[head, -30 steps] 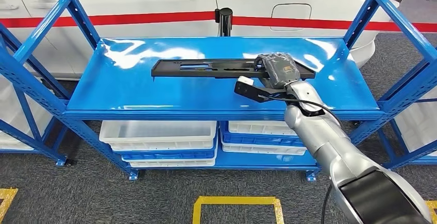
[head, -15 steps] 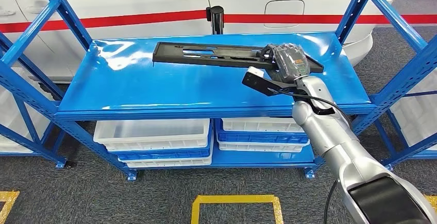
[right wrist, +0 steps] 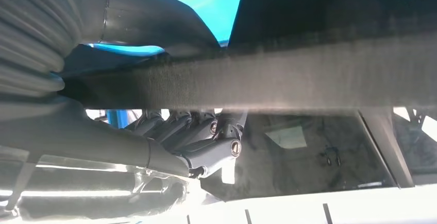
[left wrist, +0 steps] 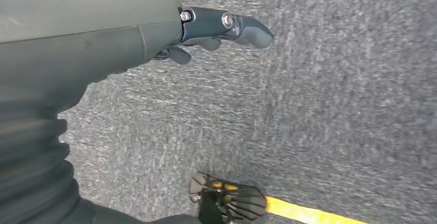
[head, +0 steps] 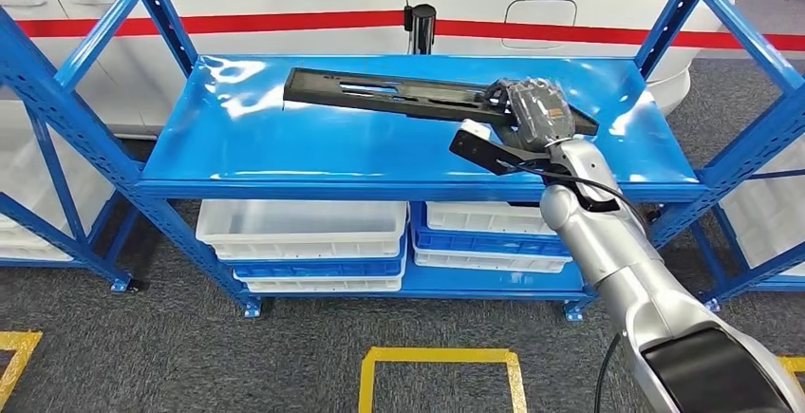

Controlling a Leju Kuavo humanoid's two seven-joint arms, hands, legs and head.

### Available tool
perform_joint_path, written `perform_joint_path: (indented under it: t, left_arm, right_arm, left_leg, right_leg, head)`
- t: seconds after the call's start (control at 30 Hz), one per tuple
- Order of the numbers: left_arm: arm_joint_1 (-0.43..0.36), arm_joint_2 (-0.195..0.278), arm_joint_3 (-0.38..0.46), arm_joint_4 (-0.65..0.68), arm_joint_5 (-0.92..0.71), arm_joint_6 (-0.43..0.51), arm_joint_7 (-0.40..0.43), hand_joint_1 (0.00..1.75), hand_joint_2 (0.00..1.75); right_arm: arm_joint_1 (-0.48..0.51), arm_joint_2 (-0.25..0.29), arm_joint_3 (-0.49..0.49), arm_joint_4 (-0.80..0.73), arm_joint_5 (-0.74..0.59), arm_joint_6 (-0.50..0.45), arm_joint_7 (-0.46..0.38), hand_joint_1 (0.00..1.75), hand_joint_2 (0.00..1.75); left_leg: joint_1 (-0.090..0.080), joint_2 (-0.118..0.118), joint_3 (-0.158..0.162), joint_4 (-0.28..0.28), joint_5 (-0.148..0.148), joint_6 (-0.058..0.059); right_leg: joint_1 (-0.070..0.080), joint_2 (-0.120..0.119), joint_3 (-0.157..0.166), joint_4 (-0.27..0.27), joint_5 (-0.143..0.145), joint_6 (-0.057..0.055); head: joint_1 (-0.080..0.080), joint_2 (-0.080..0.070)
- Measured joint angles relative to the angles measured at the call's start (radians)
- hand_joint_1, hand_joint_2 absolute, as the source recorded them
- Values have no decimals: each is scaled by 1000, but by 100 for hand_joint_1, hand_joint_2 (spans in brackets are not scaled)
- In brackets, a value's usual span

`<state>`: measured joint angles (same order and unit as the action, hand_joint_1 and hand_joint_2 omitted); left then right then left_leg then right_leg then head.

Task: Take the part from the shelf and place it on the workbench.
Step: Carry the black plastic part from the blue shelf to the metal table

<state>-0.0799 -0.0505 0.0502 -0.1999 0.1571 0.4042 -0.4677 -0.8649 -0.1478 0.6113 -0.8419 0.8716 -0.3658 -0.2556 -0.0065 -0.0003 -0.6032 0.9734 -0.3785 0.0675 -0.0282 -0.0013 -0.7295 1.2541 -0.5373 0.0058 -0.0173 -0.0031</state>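
A long flat black part (head: 399, 93) with slots hangs tilted just above the blue shelf top (head: 285, 152), its left end raised toward the back. My right hand (head: 534, 112) grips the part near its right end. In the right wrist view the part (right wrist: 288, 85) crosses close in front of the camera with my dark fingers (right wrist: 206, 136) curled around its edge. My left hand (left wrist: 216, 28) hangs over grey carpet with its fingers slack and nothing in it.
Blue uprights (head: 721, 24) frame the shelf on both sides. White and blue bins (head: 304, 242) are stacked on the lower level. A white car behind a red barrier belt stands behind the rack. Yellow floor tape (head: 437, 375) marks the carpet in front.
The part has come up off the shelf and tilted in my right hand, left end higher. The camera has shifted a little between frames.
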Motion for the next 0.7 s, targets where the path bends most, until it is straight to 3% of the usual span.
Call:
perform_joint_path:
  t: [0.03, 0.07, 0.13, 0.2, 0.27, 0.33, 0.4, 0.47, 0.5, 0.53, 0.57, 0.63, 0.7]
  left_arm:
    - [0, 0, 0, 0, 0, -1, 0, 0, 175]
    - [0, -1, -1, 0, 0, -1, 0, 0, 175]
    - [0, -2, -1, 0, -1, -1, 0, 0, 175]
    - [-1, -1, -2, 0, -2, 1, 0, 0, 175]
    - [-1, 0, -2, 0, -4, 2, 0, 0, 175]
    - [1, 2, -2, 0, -4, 2, 1, 0, 175]
    - [4, 3, -2, 0, -6, 2, 1, 0, 175]
    - [4, 3, -2, 0, -8, 2, 3, 0, 175]
    - [4, 3, -2, 0, -9, 3, 4, 0, 175]
    - [4, 3, -2, 0, -9, 3, 6, 0, 175]
    - [3, 3, -2, 0, -9, 3, 7, 0, 175]
    - [2, 4, -2, 0, -9, 2, 8, 0, 175]
    - [-1, 4, -2, 0, -9, 2, 7, 0, 175]
  right_arm:
    - [2, 0, -1, 1, 0, 0, 0, 175, 175]
    - [4, 0, -1, 3, 0, 0, 0, 175, 175]
    - [5, 0, -2, 4, 1, 0, 0, 175, 175]
    - [7, 1, -5, 4, 2, -1, 0, 175, 175]
    - [10, 2, -6, 4, 3, -1, 0, 175, 175]
    - [14, 1, -7, 5, 4, -1, 0, 175, 175]
    - [16, 3, -7, 5, 5, -1, 0, 175, 175]
    - [18, 5, -7, 4, 6, 0, 0, 175, 175]
    - [19, 5, -7, 4, 6, 0, 0, 175, 175]
    - [20, 5, -7, 4, 7, 0, 1, 175, 175]
    - [21, 4, -7, 4, 7, 1, 1, 175, 175]
    - [24, 4, -9, 2, 10, 1, 2, 175, 175]
    - [23, 4, -13, -3, 14, 1, 3, 175, 175]
  left_leg:
    - [-2, -1, -13, 1, 9, 0]
    - [-4, -1, -26, 2, 18, -2]
    - [-7, -2, -49, 8, 34, -8]
    - [-10, -3, -68, 17, 47, -17]
    - [-12, -4, -81, 25, 61, -24]
    - [-8, -6, -92, 35, 58, -32]
    - [1, -5, -114, 95, -10, -47]
    - [11, -4, -147, 225, -111, -64]
    - [16, -4, -157, 286, -140, -70]
    - [21, -4, -154, 321, -146, -74]
    - [25, -4, -134, 321, -134, -77]
    - [30, -4, -42, 221, -97, -77]
    - [27, -7, 51, 93, -101, -72]
  right_leg:
    - [0, 0, 4, 22, -3, 6]
    - [1, 0, 27, 4, 8, 14]
    - [1, 0, 117, -119, 38, 26]
    - [7, 1, 193, -233, 43, 22]
    - [10, 2, 206, -261, 43, 13]
    - [-1, 1, 191, -260, 57, 1]
    - [-8, -2, 176, -260, 75, -14]
    - [-7, -3, 156, -259, 94, -20]
    - [-7, -3, 145, -259, 104, -19]
    - [-8, -3, 133, -259, 113, -16]
    - [-9, -2, 121, -258, 122, -13]
    - [-11, -2, 103, -258, 139, -3]
    - [-11, -2, 92, -259, 155, 12]
  head:
    - [0, 0]
    - [2, 0]
    - [2, 0]
    - [1, 0]
    - [0, 0]
    - [-1, 0]
    - [-3, 0]
    - [-5, 0]
    - [-5, 0]
    - [-5, 0]
    - [-6, 0]
    - [-6, 0]
    - [-5, 0]
